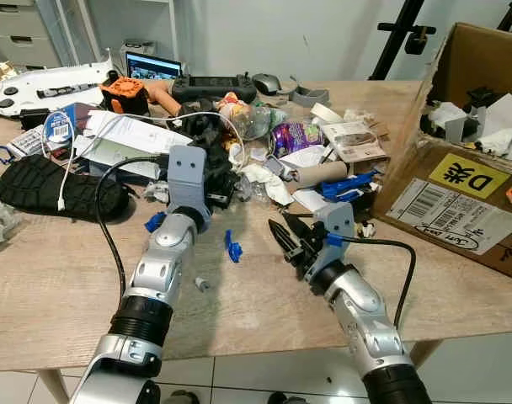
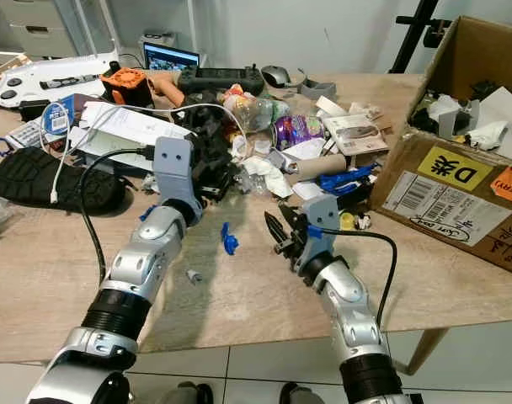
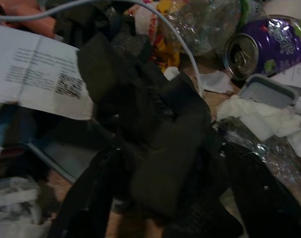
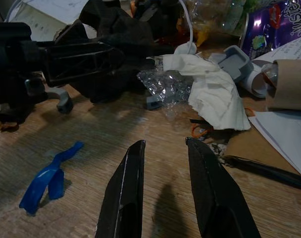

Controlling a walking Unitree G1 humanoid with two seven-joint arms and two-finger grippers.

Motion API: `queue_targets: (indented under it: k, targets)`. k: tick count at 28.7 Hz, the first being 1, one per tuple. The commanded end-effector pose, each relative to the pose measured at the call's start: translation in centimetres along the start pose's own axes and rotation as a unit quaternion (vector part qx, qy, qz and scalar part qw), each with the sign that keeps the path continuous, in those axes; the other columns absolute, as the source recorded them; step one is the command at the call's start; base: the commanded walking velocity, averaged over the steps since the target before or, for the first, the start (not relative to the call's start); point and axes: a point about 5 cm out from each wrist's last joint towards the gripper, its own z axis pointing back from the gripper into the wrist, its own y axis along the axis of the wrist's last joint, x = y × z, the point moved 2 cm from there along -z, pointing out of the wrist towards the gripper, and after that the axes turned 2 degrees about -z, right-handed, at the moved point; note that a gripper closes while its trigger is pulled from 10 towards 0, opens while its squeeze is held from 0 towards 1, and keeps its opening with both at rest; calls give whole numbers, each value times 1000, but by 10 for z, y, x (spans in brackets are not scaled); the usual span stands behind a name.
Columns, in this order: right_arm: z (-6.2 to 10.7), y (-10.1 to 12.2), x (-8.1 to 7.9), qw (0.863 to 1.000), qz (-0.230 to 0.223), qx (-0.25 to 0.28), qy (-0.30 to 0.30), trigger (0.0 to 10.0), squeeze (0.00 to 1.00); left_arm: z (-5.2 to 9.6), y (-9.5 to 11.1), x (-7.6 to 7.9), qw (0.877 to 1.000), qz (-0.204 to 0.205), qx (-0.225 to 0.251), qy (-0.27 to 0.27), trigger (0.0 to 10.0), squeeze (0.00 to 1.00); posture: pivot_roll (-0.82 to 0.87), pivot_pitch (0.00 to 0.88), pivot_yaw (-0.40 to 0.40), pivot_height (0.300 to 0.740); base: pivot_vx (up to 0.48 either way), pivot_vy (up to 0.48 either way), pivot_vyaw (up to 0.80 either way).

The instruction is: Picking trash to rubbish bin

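Note:
Trash is heaped across the middle of the wooden table (image 1: pixel 62 286): a black crumpled bundle (image 1: pixel 216 160), white tissue (image 4: pixel 210 89), a purple can (image 1: pixel 296 135), a cardboard tube (image 1: pixel 323 172) and a clear plastic bottle (image 1: pixel 252 118). My left gripper (image 1: pixel 216 178) is pushed into the heap, open, with a finger on each side of the black bundle (image 3: pixel 155 144). My right gripper (image 4: pixel 165 148) hovers low over bare wood just before the heap, open and holding nothing. A blue plastic scrap (image 4: pixel 46 176) lies between the arms. An open cardboard box (image 1: pixel 458 198) with rubbish inside stands at the right.
A black shoe (image 1: pixel 54 187) and papers (image 1: pixel 134 135) lie at the left. Behind them are a white device (image 1: pixel 45 84), an orange part (image 1: pixel 125 91) and a black controller (image 1: pixel 212 84). A small grey piece (image 1: pixel 202 284) rests near my left forearm. The table's front edge runs below my arms.

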Motion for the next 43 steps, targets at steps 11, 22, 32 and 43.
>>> queue_targets:
  k: [11, 22, 32, 43]
  targets:
    - [-1, -1, 1, 1000, 5, -6, 1, 10000, 0, 4, 3, -1, 999, 21, 22, -17, 0, 0, 51, 199, -7, 740, 0, 0, 0]
    - [-7, 5, 8, 1000, 14, -2, 3, 10000, 0, 8, 18, -21, 996, 52, 63, -32, 0, 0, 35, 171, -28, 740, 0, 0, 0]
    - [-8, 9, 13, 1000, 20, 1, 4, 10000, 0, 23, 34, -43, 992, 56, 99, -53, 0, 0, 33, 163, -34, 740, 0, 0, 0]
    - [-19, 26, 0, 999, 7, 33, 29, 10000, 0, 59, 73, -55, 955, 126, 211, -167, 0, 0, 39, 131, -39, 740, 0, 0, 0]
